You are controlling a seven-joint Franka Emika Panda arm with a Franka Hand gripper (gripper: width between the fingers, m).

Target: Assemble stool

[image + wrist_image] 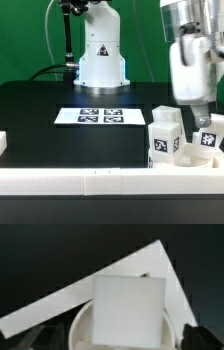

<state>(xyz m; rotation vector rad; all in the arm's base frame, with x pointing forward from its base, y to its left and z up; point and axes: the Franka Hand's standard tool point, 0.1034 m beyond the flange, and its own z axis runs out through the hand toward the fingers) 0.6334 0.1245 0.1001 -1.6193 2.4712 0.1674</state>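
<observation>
Fig.: gripper [204, 112] over stool parts at counter [60, 100] front, ext. view's right; leg [127, 311] stands on seat [82, 331]. Jaws look parted, leg apparently released. Risk: unseated leg tips if nudged.

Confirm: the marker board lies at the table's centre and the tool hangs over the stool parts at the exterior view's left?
Not left. The exterior view shows the tool above the legs at its right; the marker board does lie at the centre.
</observation>
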